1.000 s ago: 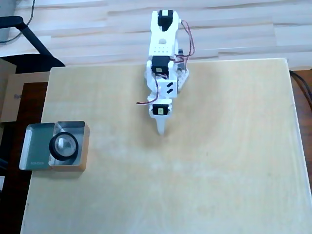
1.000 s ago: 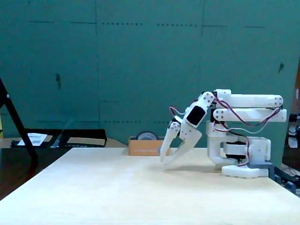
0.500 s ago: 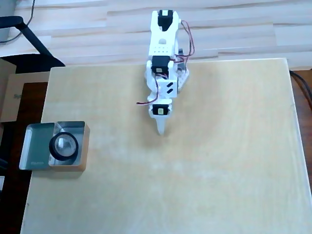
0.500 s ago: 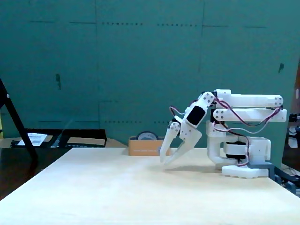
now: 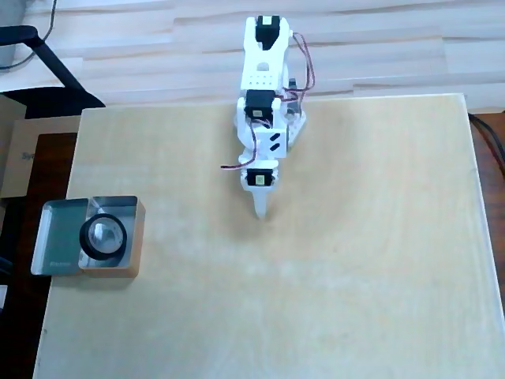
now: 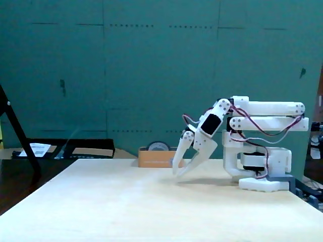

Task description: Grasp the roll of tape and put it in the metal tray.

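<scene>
The roll of tape, a thin black ring, lies inside the metal tray at the left edge of the table in the overhead view. From the fixed view, only the ring's top shows above the tray's wall, which looks tan there. My white gripper is folded back near the arm's base at the table's far middle, well to the right of the tray. Its fingertips meet just above the tabletop, so it is shut with nothing in it.
The arm's base stands at the back of the light wooden table. A black stand leg and a cardboard box sit off the table's left side. The tray sits right at the table's left edge.
</scene>
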Robot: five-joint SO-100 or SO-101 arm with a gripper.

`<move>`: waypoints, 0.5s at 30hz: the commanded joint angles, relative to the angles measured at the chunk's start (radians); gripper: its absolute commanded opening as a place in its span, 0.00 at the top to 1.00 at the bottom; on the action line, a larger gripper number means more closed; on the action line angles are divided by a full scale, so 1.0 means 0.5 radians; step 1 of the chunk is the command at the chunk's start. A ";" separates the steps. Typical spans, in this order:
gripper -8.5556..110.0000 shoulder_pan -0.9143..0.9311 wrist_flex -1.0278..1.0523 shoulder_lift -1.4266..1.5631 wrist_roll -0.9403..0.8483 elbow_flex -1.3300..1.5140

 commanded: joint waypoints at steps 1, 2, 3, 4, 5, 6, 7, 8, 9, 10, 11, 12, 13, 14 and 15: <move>0.93 0.012 -0.012 0.574 -0.009 0.018; 0.93 0.012 -0.012 0.571 -0.009 0.018; 0.93 0.012 -0.012 0.571 -0.009 0.018; 0.93 0.012 -0.012 0.571 -0.009 0.018; 0.93 0.012 -0.012 0.571 -0.009 0.018; 0.93 0.012 -0.012 0.571 -0.009 0.018; 0.93 0.012 -0.012 0.571 -0.012 0.018; 0.93 0.009 -0.012 0.571 -0.015 0.018; 0.93 0.006 -0.012 0.571 -0.018 0.018; 0.93 0.003 -0.012 0.571 -0.018 0.018; 0.93 0.003 -0.012 0.571 -0.018 0.018; 0.93 0.009 -0.012 0.571 -0.015 0.018; 0.93 0.012 -0.012 0.571 -0.012 0.018; 0.93 0.012 -0.012 0.571 -0.012 0.018; 0.93 0.012 -0.012 0.571 -0.012 0.018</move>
